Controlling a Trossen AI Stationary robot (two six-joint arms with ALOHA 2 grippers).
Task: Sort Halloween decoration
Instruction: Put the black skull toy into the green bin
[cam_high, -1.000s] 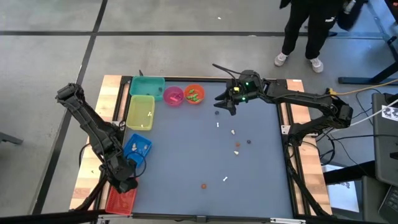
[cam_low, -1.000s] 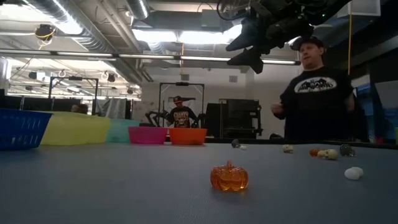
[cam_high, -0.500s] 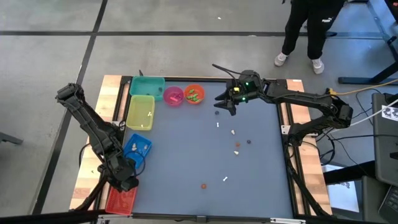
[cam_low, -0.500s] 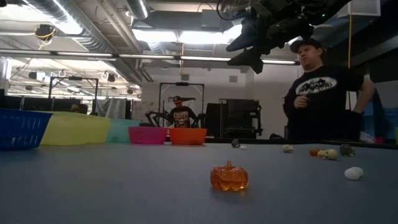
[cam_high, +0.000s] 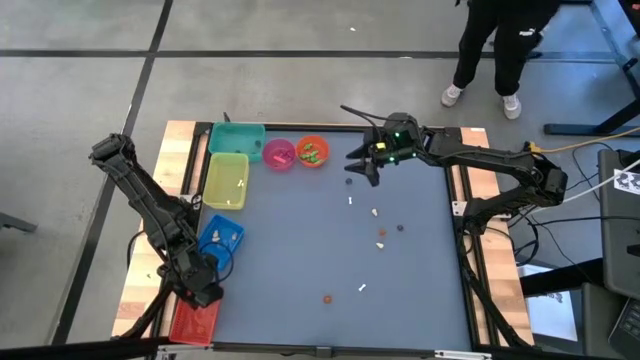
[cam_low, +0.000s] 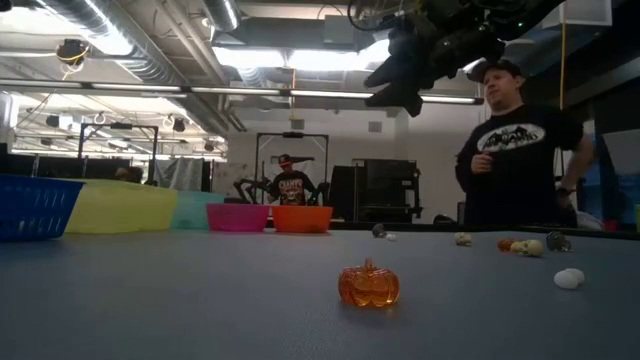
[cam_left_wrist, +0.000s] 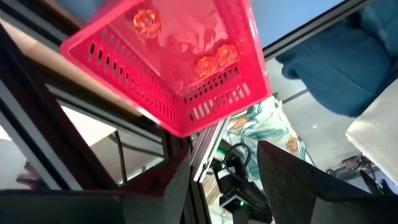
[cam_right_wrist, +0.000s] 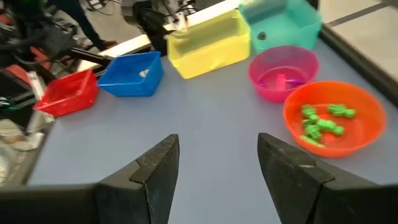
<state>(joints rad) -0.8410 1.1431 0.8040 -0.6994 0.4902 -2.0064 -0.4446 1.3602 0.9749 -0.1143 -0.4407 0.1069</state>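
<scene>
1. The left gripper (cam_high: 205, 296) hangs over the red basket (cam_high: 193, 322) at the table's near-left corner, and its fingers have spread apart over the last second. In the left wrist view they stand open with nothing between them, and orange pumpkins (cam_left_wrist: 214, 62) lie inside the basket. I judge one piece has just been dropped there.
2. The right gripper (cam_high: 362, 167) hovers near the far edge, beside the orange bowl (cam_high: 312, 151). Its fingers are spread and empty, as they were a second ago.
3. Unsorted trinkets lie mid-table: small white pieces (cam_high: 374, 213), a dark one (cam_high: 400, 227), and an orange pumpkin (cam_low: 368, 284) towards the near edge. Sorting is therefore unfinished.
4. In the high view the left gripper is a dark mass, so its fingers cannot be read there. The basket's contents are too small to see from above.
5. What the blue basket (cam_high: 221, 238) and yellow bin (cam_high: 225, 181) hold is only pale specks. A person (cam_low: 518, 150) stands beyond the table.
</scene>
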